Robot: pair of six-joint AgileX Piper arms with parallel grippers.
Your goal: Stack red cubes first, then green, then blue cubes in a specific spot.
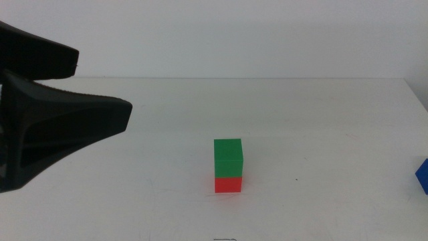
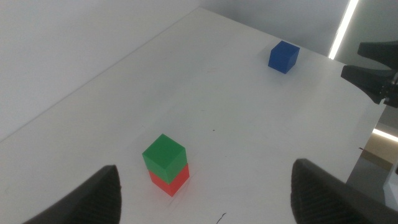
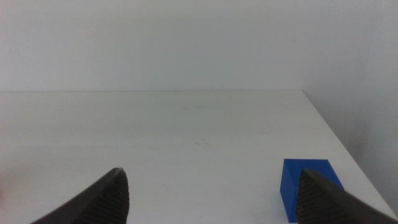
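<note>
The green cube (image 1: 227, 152) sits squarely on the red cube (image 1: 227, 184) on the white tabletop, a little right of centre. The stack also shows in the left wrist view, green (image 2: 164, 155) on red (image 2: 169, 181). The blue cube (image 1: 422, 175) lies alone at the table's right edge, cut off by the picture; it shows whole in the left wrist view (image 2: 283, 56) and partly in the right wrist view (image 3: 308, 185). My left gripper (image 1: 103, 86) is open and empty, raised left of the stack. My right gripper (image 3: 212, 175) is open and empty, short of the blue cube, which lies off to one side of its jaws.
The white table (image 1: 314, 114) ends at a pale back wall. Its right edge (image 3: 329, 134) runs close beside the blue cube. The right gripper (image 2: 352, 60) shows at the table's edge in the left wrist view.
</note>
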